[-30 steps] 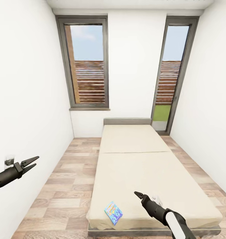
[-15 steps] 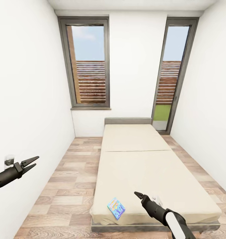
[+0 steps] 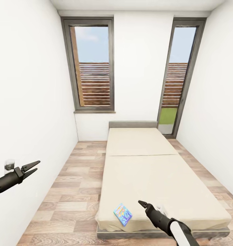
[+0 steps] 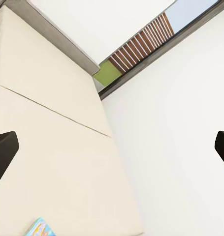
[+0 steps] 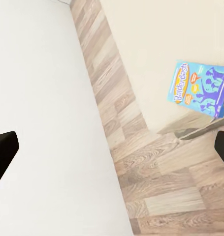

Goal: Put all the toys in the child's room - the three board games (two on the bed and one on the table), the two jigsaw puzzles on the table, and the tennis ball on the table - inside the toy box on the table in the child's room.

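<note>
One game (image 3: 123, 214) lies flat near bed (image 3: 157, 174) foot corner. Left gripper (image 3: 31, 167) spread, empty; right gripper (image 3: 142, 204) probably spread too. Risk: flat box slides off edge when pinched.

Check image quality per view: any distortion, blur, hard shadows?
Head view: wide-angle splay, window frames lean outward; lighting flat, no hard shadows. Right wrist view: board game print sharp, logo readable. Left wrist view: bed plain and evenly lit, fingers dark at the edges.
</note>
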Available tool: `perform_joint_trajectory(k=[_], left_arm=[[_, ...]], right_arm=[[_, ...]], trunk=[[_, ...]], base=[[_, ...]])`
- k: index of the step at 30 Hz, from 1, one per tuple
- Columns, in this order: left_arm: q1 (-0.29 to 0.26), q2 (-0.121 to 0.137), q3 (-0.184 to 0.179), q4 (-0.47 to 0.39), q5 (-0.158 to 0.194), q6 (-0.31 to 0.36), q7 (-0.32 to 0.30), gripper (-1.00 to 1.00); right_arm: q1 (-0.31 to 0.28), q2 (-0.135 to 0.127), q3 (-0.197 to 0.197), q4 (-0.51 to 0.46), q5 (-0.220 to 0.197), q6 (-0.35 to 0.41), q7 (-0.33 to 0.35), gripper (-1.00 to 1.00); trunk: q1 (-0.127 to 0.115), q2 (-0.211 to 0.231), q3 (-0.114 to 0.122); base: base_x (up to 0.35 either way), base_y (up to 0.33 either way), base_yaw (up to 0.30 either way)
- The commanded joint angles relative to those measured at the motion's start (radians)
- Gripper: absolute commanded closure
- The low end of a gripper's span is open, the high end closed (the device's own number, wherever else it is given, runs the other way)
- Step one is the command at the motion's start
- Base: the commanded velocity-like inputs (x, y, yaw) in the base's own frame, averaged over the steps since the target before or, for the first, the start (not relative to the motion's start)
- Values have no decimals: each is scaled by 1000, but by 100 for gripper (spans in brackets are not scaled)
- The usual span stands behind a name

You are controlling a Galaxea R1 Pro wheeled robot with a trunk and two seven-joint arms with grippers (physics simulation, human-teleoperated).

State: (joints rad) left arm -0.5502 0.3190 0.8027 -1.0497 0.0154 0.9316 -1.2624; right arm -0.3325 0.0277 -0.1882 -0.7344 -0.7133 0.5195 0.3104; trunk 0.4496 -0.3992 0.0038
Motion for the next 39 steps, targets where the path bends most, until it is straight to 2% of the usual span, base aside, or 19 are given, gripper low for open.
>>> perform_joint_trajectory(k=[1, 3, 6, 10, 15, 18, 22, 26, 39], left_arm=[[0, 0, 1, 0, 2, 10, -3, -100], [0, 0, 1, 0, 3, 10, -5, -100], [0, -1, 1, 0, 4, 10, -21, -100], [0, -1, 1, -2, 3, 11, -43, -100], [0, -1, 1, -3, 3, 12, -53, -100], [0, -1, 1, -3, 3, 14, -54, -100], [0, -1, 1, -3, 3, 17, -55, -100], [0, -1, 1, -3, 3, 20, -55, -100], [0, -1, 0, -3, 3, 21, -55, -100]], right_arm=[[0, 2, -3, 21, -3, -17, -3, -100], [0, 2, -1, 51, -2, -46, -6, -100], [0, -1, 1, 150, -1, -93, -8, -100], [-9, -11, 1, 268, 1, -111, -4, -100], [-16, -28, 0, 333, -3, -106, 4, -100], [-18, -30, -2, 336, -6, -90, 16, -100], [-19, -21, -2, 316, -5, -57, 67, -100], [-19, -16, -1, 281, -5, -46, 101, -100], [-23, -16, -3, 265, -12, -41, 118, -100]], trunk=[[0, -1, 0], [0, -1, 0], [0, -1, 0], [0, -1, 0], [0, -1, 0], [0, -1, 0], [0, -1, 0], [16, -29, -13], [66, -120, -54]], base=[[0, 38, 0], [0, 27, 0], [0, 12, 0], [0, 4, 0], [0, 1, 0], [0, 0, 0], [0, 0, 0], [0, 0, 0], [0, 0, 0]])
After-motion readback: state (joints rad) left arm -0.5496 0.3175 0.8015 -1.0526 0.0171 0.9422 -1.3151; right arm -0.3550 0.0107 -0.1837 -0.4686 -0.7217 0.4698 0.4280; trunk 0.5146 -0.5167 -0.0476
